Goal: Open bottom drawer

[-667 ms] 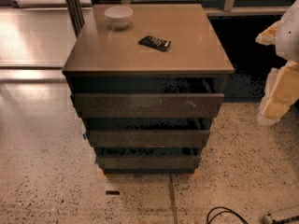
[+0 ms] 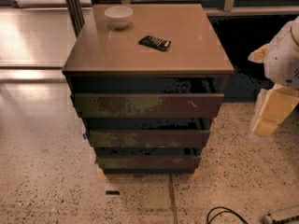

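The cabinet has three dark brown, handleless drawer fronts stacked under a tan top. The bottom drawer is the narrowest front, just above the floor, and it sits about flush with the ones above. The middle front is above it. The widest top front has a pale scratch. My gripper shows as a cream-coloured part below the white arm at the right edge. It is to the right of the cabinet, at about the height of the top front, and apart from all the drawers.
A white bowl and a flat black device lie on the cabinet top. A black cable loops on the speckled floor at the front right. A metal post stands behind the cabinet's left corner.
The arm and gripper at the right edge have moved down a little. The cabinet and its drawers look the same.
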Controlling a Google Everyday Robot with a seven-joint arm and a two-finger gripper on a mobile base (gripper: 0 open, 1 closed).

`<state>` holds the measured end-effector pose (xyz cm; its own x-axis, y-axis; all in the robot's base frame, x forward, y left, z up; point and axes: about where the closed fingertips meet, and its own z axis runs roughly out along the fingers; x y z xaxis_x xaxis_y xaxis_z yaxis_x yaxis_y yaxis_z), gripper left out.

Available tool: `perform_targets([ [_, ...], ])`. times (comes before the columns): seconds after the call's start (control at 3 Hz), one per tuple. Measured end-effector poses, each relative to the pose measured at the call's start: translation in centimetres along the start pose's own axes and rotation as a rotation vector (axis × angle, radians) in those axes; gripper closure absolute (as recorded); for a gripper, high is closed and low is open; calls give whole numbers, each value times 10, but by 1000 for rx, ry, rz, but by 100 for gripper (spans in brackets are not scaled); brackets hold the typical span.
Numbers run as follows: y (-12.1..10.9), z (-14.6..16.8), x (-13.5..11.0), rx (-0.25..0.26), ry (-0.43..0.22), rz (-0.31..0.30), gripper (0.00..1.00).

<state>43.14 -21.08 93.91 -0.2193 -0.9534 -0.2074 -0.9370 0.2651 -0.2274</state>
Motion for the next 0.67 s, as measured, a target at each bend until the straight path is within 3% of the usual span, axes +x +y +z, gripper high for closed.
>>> perform_targets([
  [0.33,24,52,9,-19,-22,45,0],
  [0.67,51,133,21,-3,-21,62,0],
])
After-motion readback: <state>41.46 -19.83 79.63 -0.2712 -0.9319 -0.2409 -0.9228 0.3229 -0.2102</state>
